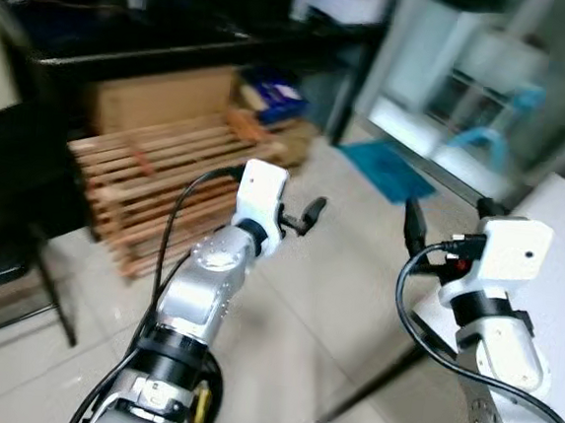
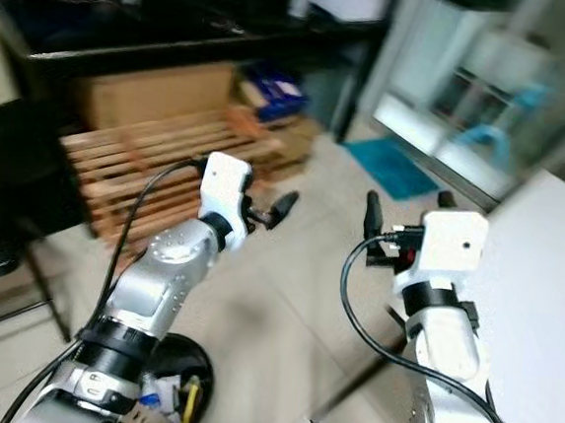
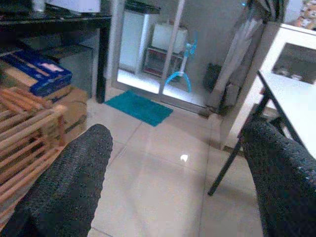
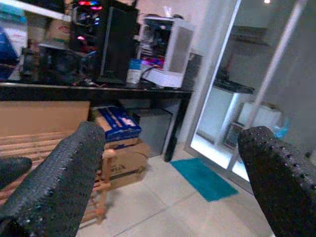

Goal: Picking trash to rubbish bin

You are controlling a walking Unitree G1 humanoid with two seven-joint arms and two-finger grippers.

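Above bare floor tiles [image 1: 332, 325] mid-frame, my left gripper [image 1: 302, 216] and right gripper [image 2: 400, 222] hover spread and empty; best locate trash before reaching.

My left gripper [image 1: 302, 216] is raised over the pale tile floor [image 1: 293, 321], its black fingers pointing toward the teal mat [image 1: 385, 169]. My right gripper [image 1: 446, 226] is up too, beside the white table [image 1: 563, 286], one finger upright near the mat's edge. To my left a slatted wooden crate [image 1: 166, 186] leans by a cardboard box [image 1: 164, 97] under the black desk [image 1: 129, 45]. A blue box [image 1: 273, 97] lies past the crate. A black chair [image 1: 3, 237] stands at far left.
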